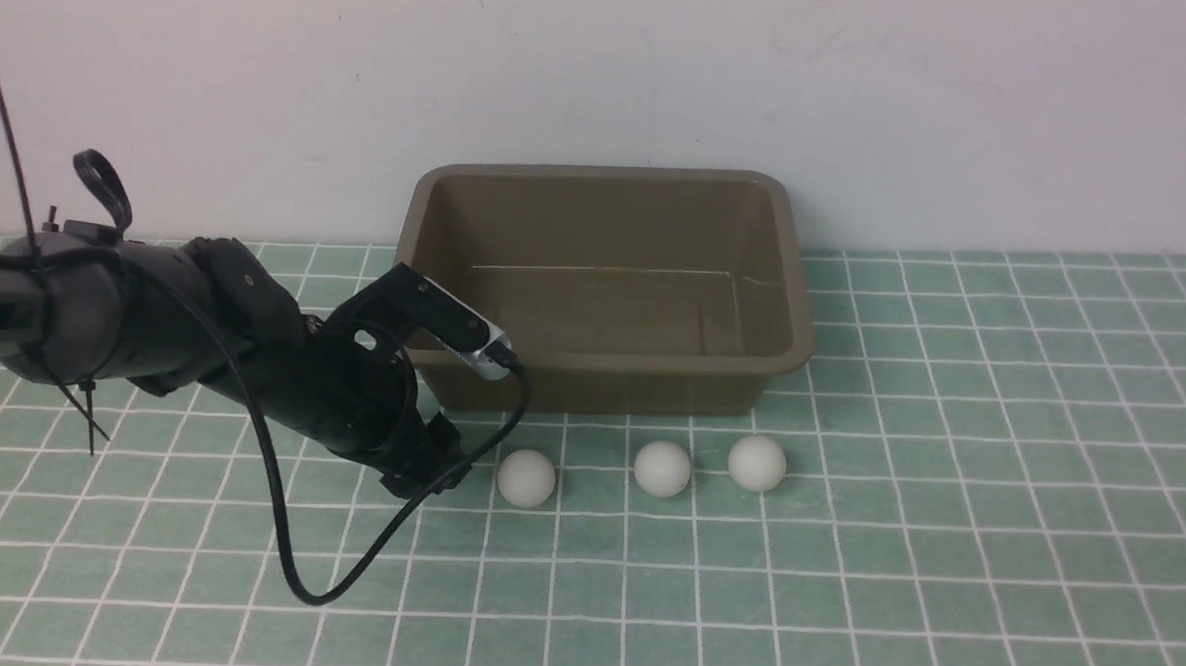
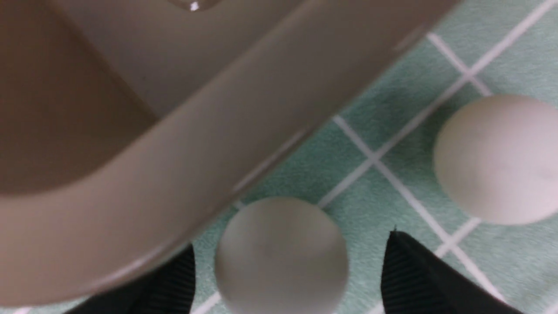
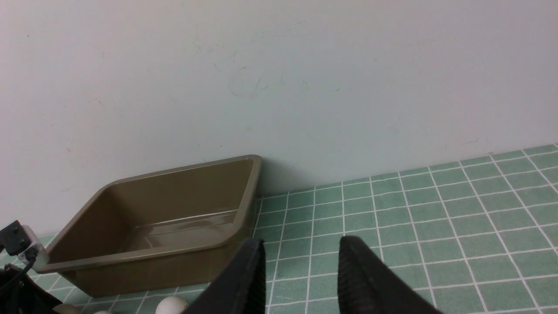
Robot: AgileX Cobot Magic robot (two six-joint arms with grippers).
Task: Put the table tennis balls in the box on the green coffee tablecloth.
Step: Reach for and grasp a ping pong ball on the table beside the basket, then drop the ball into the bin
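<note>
Open, empty left gripper straddles a table tennis ball near the box: likely light, slick, roll-prone; pinch its middle.

Soft even light, blurry wrist close-up

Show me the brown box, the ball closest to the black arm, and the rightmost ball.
box (image 1: pixel 598 223), front view, back inner wall.
ball closest to the arm (image 1: pixel 527 477), front view, its centre.
rightmost ball (image 1: pixel 756 463), front view, its centre.
</note>
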